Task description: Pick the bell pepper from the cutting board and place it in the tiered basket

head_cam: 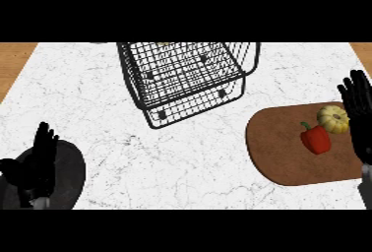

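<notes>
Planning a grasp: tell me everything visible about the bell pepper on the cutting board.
The bell pepper is red, smooth, with a short green stem pointing up-left. It lies on the brown cutting board's right part, close below a small yellow squash; whether they touch is unclear. No hand holds it; the open right hand is beside the squash.

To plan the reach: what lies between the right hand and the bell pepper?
Head view: a yellow squash on the cutting board sits between right hand and bell pepper.
</notes>
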Controlling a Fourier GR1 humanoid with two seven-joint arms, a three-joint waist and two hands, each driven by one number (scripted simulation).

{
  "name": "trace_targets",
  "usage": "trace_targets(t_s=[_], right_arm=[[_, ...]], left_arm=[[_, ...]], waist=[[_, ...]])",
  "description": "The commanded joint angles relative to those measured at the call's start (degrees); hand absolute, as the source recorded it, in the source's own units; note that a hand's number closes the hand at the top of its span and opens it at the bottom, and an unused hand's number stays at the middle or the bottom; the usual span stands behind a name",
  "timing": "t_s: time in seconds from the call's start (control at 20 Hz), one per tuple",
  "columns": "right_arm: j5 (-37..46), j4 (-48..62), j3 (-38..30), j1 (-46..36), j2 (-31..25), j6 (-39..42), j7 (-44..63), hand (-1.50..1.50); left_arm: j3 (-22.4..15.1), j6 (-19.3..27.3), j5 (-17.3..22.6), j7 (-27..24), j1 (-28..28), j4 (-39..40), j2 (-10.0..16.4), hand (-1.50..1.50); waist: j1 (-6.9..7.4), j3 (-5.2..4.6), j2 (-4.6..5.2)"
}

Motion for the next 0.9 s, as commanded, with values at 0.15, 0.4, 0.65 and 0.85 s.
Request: trace_targets(t_s=[0.15,0.4,0.65,0.85], right_arm=[[-18.32,5.27,-5.72,-8.43,-1.69,23.28,-3.18,1.5],[-26.63,16.43,-7.67,-9.29,-3.2,32.56,2.71,-1.5],[-42.62,18.54,-7.41,-7.32,-2.84,55.02,7.42,-1.5],[-48.36,25.5,-12.82,-8.3,-14.32,71.51,9.49,-1.5]], left_arm=[[-5.55,-2.28,-4.69,-0.98,-7.87,-4.55,0.57,0.0],[-11.39,-2.99,-7.27,-0.27,-12.07,-7.45,-2.44,0.0],[-13.16,-2.84,-8.29,0.45,-11.61,-7.38,-3.21,0.0],[-13.21,-1.69,-9.48,3.14,-13.37,-8.53,-2.66,0.0]], waist=[[0.34,0.45,-0.12],[1.31,0.47,0.82],[0.64,0.6,0.28],[0.51,0.39,0.01]])
